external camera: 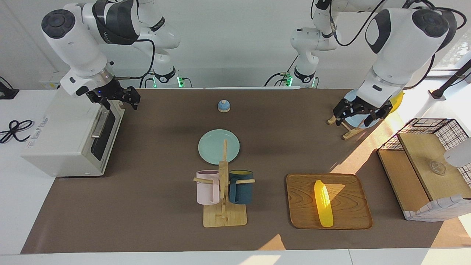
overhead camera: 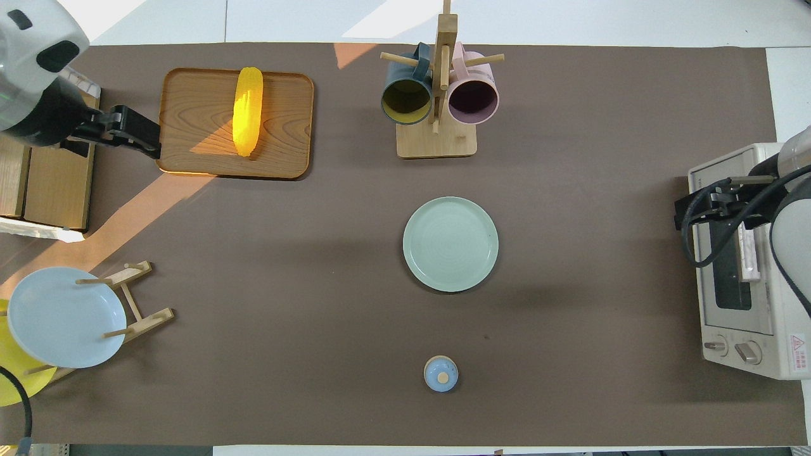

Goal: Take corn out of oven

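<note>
The yellow corn (external camera: 323, 203) lies on a wooden tray (external camera: 349, 221), also in the overhead view (overhead camera: 248, 112). My left gripper (external camera: 357, 114) is open and empty. It is raised high, over the mat beside the tray toward the left arm's end (overhead camera: 151, 138). The off-white oven (external camera: 62, 140) stands at the right arm's end with its dark glass door shut. My right gripper (external camera: 119, 98) is open and hovers at the top front edge of the oven, by the door's handle (external camera: 98, 125). It also shows in the overhead view (overhead camera: 713, 209).
A mug rack (external camera: 223, 217) with a pink and a dark blue mug stands beside the tray. A green plate (external camera: 218, 146) and a small blue knob (external camera: 223, 106) lie mid-table. A plate rack with a light blue plate (overhead camera: 60, 316) and a wire-sided wooden basket (external camera: 430, 165) are at the left arm's end.
</note>
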Available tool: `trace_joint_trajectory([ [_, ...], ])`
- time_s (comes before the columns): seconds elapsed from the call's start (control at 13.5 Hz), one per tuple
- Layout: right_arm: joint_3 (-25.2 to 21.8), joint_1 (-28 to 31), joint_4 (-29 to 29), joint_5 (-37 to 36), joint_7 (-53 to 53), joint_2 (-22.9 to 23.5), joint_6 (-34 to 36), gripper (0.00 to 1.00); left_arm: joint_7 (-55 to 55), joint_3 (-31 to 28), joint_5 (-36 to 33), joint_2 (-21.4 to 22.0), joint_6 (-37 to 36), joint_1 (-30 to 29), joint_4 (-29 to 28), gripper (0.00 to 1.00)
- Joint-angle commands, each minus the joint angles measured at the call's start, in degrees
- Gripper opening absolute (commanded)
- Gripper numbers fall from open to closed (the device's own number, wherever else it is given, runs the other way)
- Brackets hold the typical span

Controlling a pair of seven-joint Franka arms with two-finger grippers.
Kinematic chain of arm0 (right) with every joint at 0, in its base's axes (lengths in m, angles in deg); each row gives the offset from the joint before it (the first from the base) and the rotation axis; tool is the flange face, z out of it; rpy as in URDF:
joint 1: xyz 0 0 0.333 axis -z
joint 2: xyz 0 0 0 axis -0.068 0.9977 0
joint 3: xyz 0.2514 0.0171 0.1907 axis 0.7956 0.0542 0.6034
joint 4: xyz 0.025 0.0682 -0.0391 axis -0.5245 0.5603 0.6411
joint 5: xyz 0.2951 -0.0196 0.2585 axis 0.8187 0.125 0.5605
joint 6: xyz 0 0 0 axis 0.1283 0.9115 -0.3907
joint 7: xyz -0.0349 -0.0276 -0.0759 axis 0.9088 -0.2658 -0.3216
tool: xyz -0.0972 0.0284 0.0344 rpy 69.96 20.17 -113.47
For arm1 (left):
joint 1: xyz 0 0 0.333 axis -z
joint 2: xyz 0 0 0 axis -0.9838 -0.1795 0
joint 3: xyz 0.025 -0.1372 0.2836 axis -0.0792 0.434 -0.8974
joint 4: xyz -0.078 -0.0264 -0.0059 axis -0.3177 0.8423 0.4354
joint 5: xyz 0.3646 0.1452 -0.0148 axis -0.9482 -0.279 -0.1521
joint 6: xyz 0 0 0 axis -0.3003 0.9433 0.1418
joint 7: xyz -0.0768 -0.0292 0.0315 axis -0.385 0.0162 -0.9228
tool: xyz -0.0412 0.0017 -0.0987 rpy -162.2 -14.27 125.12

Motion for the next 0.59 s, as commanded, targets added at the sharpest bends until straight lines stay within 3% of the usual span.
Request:
trace_joint_trajectory([
  [0.0,0.2,0.6,1.0,1.3,0.1,-1.2,-0.1,1.0,-2.5,-0.1,0.4,5.2,-2.8,0.0,-5.4,1.0],
  [0.37,0.2,0.6,1.0,1.3,0.0,-1.2,0.0,1.0,-2.2,0.1,0.6,12.4,1.8,0.0,-18.1,1.0],
  [0.52,0.2,0.6,1.0,1.3,0.1,-1.2,0.0,1.0,-2.2,0.4,1.0,13.7,3.3,0.1,-20.6,1.0],
])
